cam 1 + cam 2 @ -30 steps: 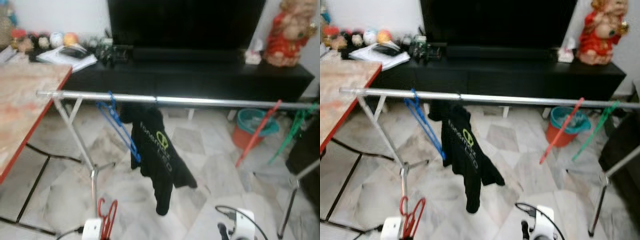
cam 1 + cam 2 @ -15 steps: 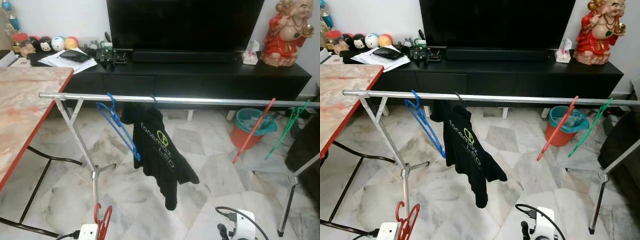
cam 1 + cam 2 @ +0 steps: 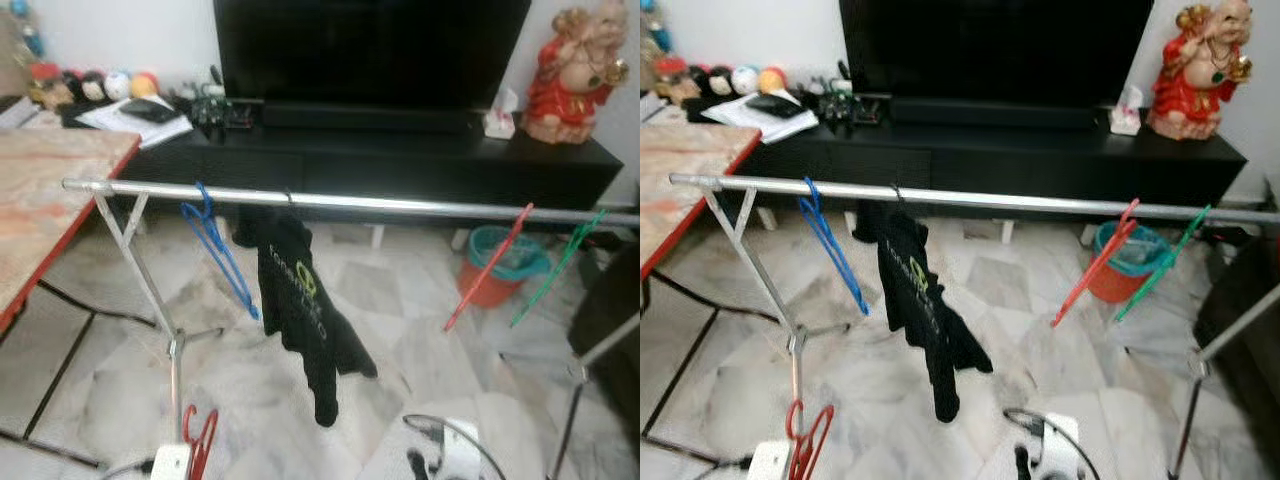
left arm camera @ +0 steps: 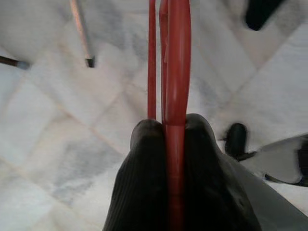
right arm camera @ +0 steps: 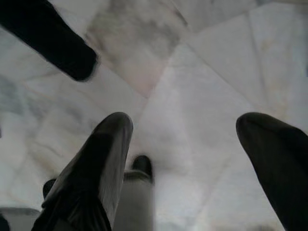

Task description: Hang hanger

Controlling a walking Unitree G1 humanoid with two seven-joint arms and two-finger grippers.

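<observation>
A silver rail on a metal rack runs across the room in front of me. On it hang a blue hanger, a black shirt with green print, a red hanger and a green hanger. Low at the bottom left, my left gripper is shut on another red hanger, whose hook rises above the white wrist. My right gripper stands open over the marble floor, with nothing between its fingers.
A marble-topped table with a red edge stands at the left. Behind the rail is a black TV cabinet with a TV, small items and a red figurine. A teal and orange bin sits at the right.
The rack has shifted a little, and the view has blurred a little. The left gripper still holds the red hanger low; the rail's hangers and shirt have moved with the rack.
</observation>
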